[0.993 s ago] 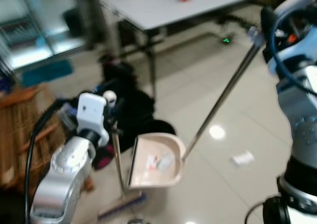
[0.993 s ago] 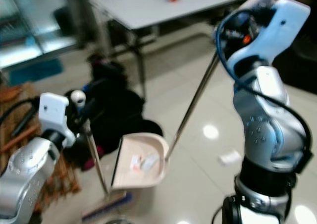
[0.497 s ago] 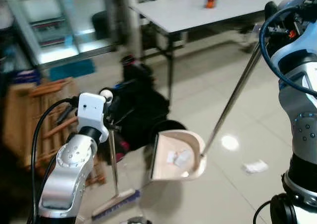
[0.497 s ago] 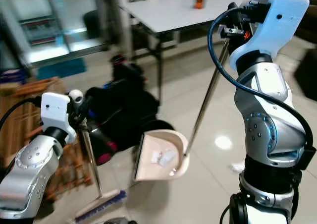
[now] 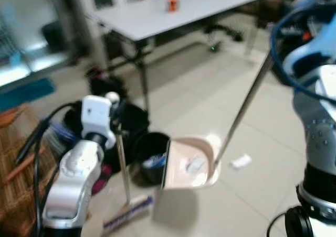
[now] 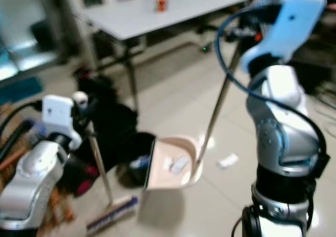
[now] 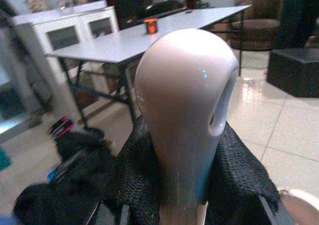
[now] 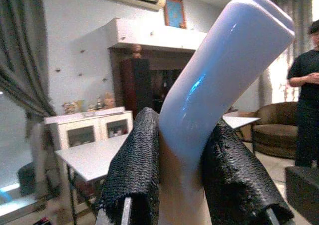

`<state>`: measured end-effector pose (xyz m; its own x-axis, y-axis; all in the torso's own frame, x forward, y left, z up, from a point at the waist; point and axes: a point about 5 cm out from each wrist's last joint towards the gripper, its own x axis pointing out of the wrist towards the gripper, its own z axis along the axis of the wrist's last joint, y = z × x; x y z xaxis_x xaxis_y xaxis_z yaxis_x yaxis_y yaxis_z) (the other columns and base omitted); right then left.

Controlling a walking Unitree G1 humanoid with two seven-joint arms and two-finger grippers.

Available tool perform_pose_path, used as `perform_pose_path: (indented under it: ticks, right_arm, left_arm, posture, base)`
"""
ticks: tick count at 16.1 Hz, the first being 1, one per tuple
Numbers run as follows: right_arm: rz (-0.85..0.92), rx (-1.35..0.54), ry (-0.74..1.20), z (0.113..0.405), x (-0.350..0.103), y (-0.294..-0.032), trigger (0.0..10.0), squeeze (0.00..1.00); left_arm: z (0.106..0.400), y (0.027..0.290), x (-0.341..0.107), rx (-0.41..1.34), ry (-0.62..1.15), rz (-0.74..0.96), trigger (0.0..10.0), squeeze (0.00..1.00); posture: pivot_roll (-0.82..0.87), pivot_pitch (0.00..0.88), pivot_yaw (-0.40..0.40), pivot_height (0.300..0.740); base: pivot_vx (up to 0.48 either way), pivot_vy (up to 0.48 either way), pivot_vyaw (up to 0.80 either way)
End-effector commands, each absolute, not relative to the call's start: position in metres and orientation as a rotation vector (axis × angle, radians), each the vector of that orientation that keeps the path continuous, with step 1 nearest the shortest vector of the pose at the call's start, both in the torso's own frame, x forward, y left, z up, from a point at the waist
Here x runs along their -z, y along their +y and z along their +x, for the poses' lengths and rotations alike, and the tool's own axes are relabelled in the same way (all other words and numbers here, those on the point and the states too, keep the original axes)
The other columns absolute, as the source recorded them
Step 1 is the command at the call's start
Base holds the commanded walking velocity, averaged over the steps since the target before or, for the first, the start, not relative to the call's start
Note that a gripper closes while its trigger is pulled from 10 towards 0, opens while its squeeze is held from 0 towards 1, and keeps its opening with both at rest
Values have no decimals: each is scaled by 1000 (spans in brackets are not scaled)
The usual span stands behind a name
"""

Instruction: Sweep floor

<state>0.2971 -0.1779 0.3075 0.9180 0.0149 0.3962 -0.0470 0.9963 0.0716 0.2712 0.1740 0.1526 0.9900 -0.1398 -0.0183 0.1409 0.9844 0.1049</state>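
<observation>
My left gripper [image 7: 184, 155] is shut on the white top of the broom handle [image 5: 112, 97]. The broom's shaft runs down to the broom head [image 5: 128, 213] on the floor. High on the right, my right gripper [image 8: 182, 150] is shut on the pale grip of the dustpan's long metal handle [image 5: 244, 110]. The beige dustpan [image 5: 197, 145] hangs tilted, with bits of paper [image 5: 195, 164] inside. Its open edge lies beside the rim of a black bin [image 5: 148, 148]. A paper scrap [image 5: 240, 161] lies on the tiles to the right of the pan.
A white table [image 5: 173, 17] with an orange object [image 5: 171, 4] stands at the back. Black bags [image 5: 105, 85] lie near its legs. Wicker and wooden things [image 5: 16, 163] are at the left. A person [image 8: 305, 95] stands beyond the table.
The whole view has swung and blurred, so the camera moved. The dustpan now hides less of the black bin. Both grippers keep their holds.
</observation>
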Motion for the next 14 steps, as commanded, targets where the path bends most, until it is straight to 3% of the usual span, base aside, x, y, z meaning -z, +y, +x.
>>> perform_pose_path:
  ticks: [1,7,10,14]
  right_arm:
    - [90,-14,-459,295,-316,-182,10000,0]
    - [76,-31,-455,296,-315,-179,10000,0]
    - [78,-34,-458,296,-315,-178,10000,0]
    - [121,-15,-474,296,-316,-183,10000,0]
  left_arm:
    - [273,171,-160,147,-28,115,10000,0]
    - [273,172,-160,145,-24,114,10000,0]
    - [272,172,-159,145,-23,113,10000,0]
    - [273,173,-159,147,-20,114,10000,0]
  posture:
    - [-10,0,61,740]
    - [-9,0,61,740]
    - [-7,0,60,740]
    - [-8,0,61,740]
  base:
    - [398,0,0]
    - [397,0,0]
    - [399,0,715]
    - [397,0,0]
